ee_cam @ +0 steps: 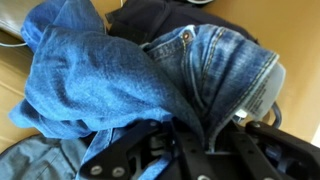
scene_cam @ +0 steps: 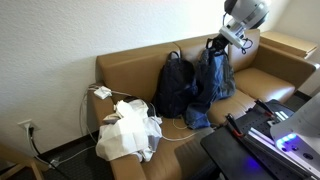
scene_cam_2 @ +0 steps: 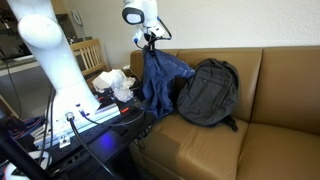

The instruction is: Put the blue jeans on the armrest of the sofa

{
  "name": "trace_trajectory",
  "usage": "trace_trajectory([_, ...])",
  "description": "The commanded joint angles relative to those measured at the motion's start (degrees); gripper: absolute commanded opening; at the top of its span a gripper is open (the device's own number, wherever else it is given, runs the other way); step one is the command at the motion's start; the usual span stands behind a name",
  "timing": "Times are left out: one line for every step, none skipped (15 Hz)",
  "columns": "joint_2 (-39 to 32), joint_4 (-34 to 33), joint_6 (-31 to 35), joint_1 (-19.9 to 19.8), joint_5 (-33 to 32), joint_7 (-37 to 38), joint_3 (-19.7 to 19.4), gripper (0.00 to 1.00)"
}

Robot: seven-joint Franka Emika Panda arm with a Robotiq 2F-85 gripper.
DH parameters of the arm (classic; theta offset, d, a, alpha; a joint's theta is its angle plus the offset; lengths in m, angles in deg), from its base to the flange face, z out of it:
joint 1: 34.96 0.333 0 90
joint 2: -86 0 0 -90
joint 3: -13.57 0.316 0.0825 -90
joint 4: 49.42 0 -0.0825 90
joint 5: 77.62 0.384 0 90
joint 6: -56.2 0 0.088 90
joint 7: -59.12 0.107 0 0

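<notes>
The blue jeans (scene_cam: 212,82) hang from my gripper (scene_cam: 216,45) above the brown sofa (scene_cam: 130,65), and their lower end rests on the seat. In an exterior view the jeans (scene_cam_2: 158,82) hang below the gripper (scene_cam_2: 150,42) next to the backpack. In the wrist view the gripper (ee_cam: 195,140) is shut on the jeans (ee_cam: 120,75) at the waistband, and the cloth is pinched between the fingers. The sofa armrest (scene_cam: 288,43) is to the right of the jeans. In the exterior view from the opposite side, that armrest is out of the frame.
A black backpack (scene_cam: 174,85) (scene_cam_2: 207,92) leans on the sofa back beside the jeans. White cloth or bags (scene_cam: 128,130) lie on the far seat end (scene_cam_2: 118,83). A black table with equipment (scene_cam: 265,135) stands in front of the sofa.
</notes>
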Motion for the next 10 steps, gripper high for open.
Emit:
trace_trajectory([2.81,1.96,1.1,10.68,-3.02,2.39,1.32,0.05])
trace_trajectory([2.95,1.76,2.09,13.67,-4.58,3.63,2.26,0.05])
trace_trajectory([2.88,1.17,3.18,16.52,-6.25,5.0,3.33,0.05])
trace_trajectory([2.7,0.49,5.04,19.11,-8.17,6.64,4.47,0.05])
trace_trajectory([2.4,-0.41,7.04,21.48,-9.87,8.09,5.72,0.05])
trace_trajectory([2.12,-1.45,9.15,23.68,-10.9,9.14,7.11,0.05])
trace_trajectory([1.84,-2.49,11.04,25.67,-12.86,10.82,8.25,0.05])
trace_trajectory([1.09,-0.78,8.71,23.52,-10.96,9.33,6.46,0.05])
trace_trajectory([1.12,-1.18,9.35,24.94,-11.28,10.99,7.28,0.21])
trace_trajectory([1.0,-1.09,9.33,25.37,-11.28,11.31,7.41,0.21])
